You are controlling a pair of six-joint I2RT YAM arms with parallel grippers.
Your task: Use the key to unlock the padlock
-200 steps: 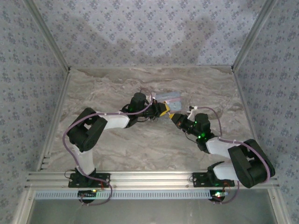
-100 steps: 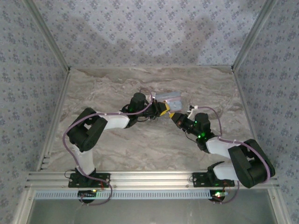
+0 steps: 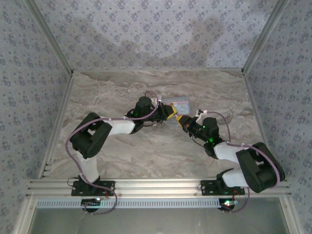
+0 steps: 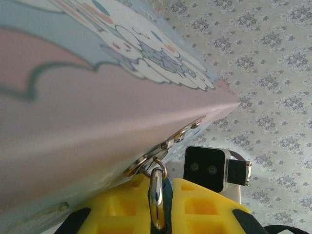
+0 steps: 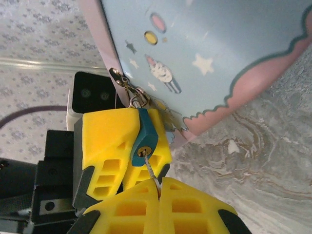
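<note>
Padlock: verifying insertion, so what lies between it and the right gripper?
The key, its thin shaft running from the right gripper into the padlock keyhole, in the right wrist view.

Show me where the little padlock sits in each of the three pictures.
Top external: too small to pick out, by the near edge of the tin.
Left wrist: the padlock at bottom centre, its shackle through the tin's hasp.
Right wrist: the padlock left of centre.
Shared landmark: the tin.

The tin (image 5: 219, 48) is pale blue with a pink scalloped band, white stars and pastel cartoon figures. The padlock (image 5: 144, 138) is dark teal and the key (image 5: 152, 173) pale metal. The left gripper (image 5: 139, 141) and right gripper (image 5: 158, 195) have yellow jaws. The table (image 3: 146, 161) is veined grey-beige marble.
</note>
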